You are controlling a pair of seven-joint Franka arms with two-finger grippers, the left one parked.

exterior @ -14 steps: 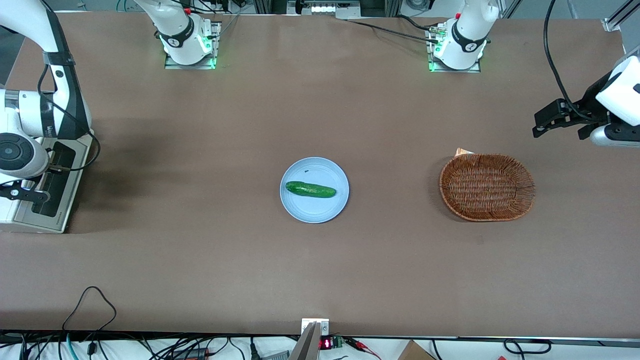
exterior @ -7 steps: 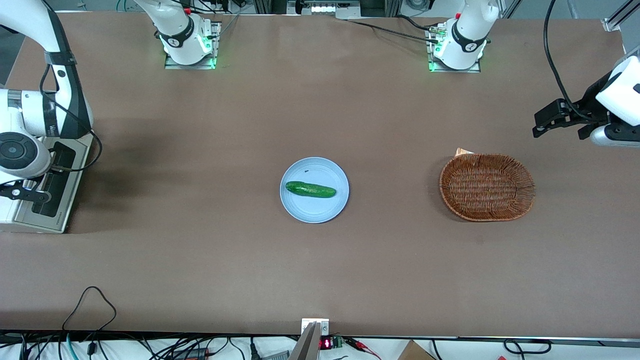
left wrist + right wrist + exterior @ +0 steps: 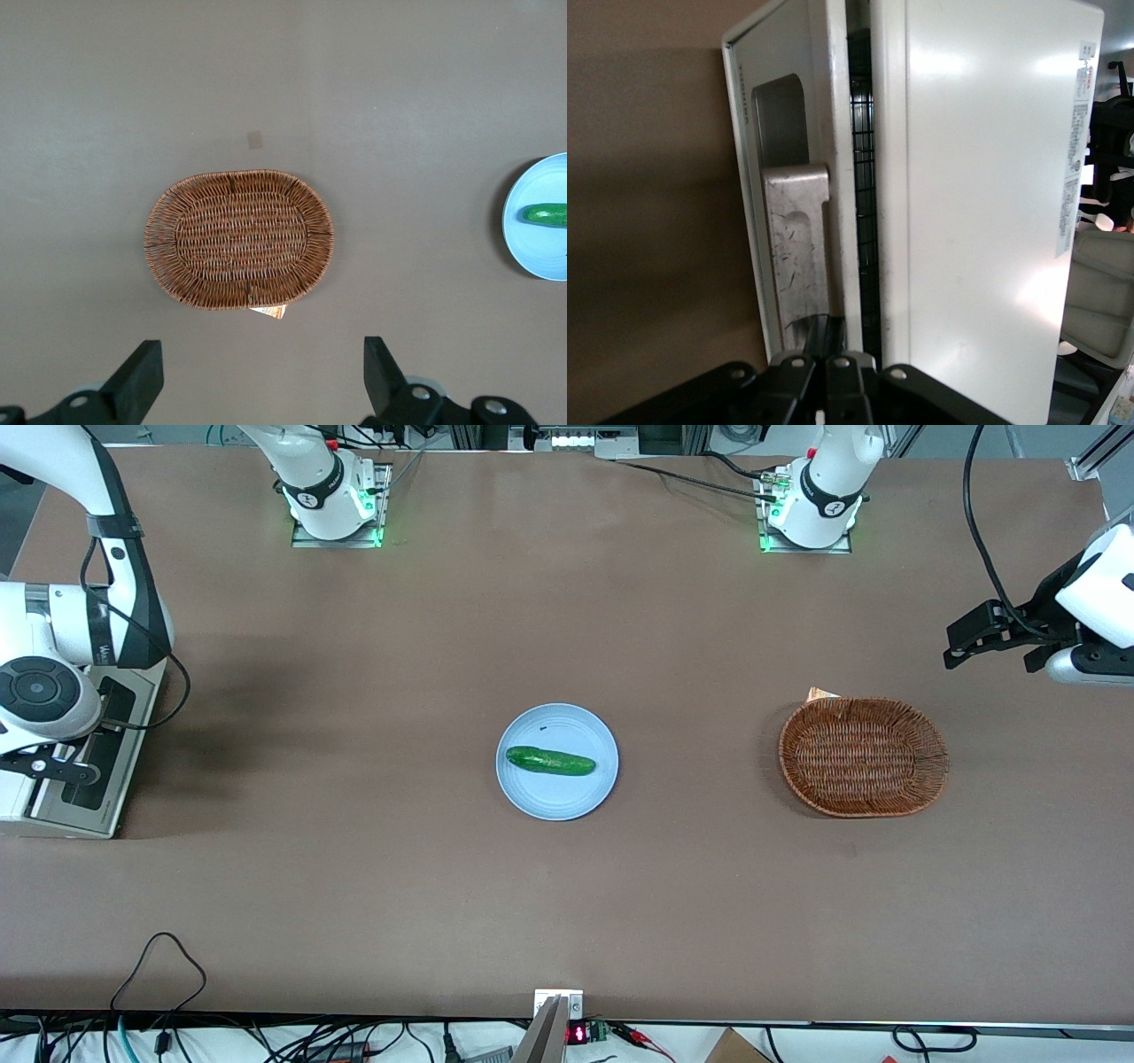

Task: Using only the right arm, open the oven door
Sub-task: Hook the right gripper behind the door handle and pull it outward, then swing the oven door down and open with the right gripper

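The white toaster oven (image 3: pixel 18 808) stands at the working arm's end of the table. Its oven door (image 3: pixel 96 755), a white frame with a dark window, is tilted away from the body. A narrow gap (image 3: pixel 864 177) between the oven door (image 3: pixel 749 133) and the white oven body (image 3: pixel 974 195) shows the wire rack inside. The right arm (image 3: pixel 40 686) hangs over the oven. Its black gripper (image 3: pixel 71 771) (image 3: pixel 825 335) is shut on the end of the silver bar handle (image 3: pixel 796 239).
A light blue plate (image 3: pixel 580 797) with a cucumber (image 3: pixel 549 761) on it lies mid-table. A brown wicker basket (image 3: pixel 864 756) sits toward the parked arm's end. A black cable (image 3: pixel 159 957) loops on the table's edge nearest the front camera.
The right arm's wrist has shifted slightly toward the table's middle, and the door has tilted a little more away from the oven body.
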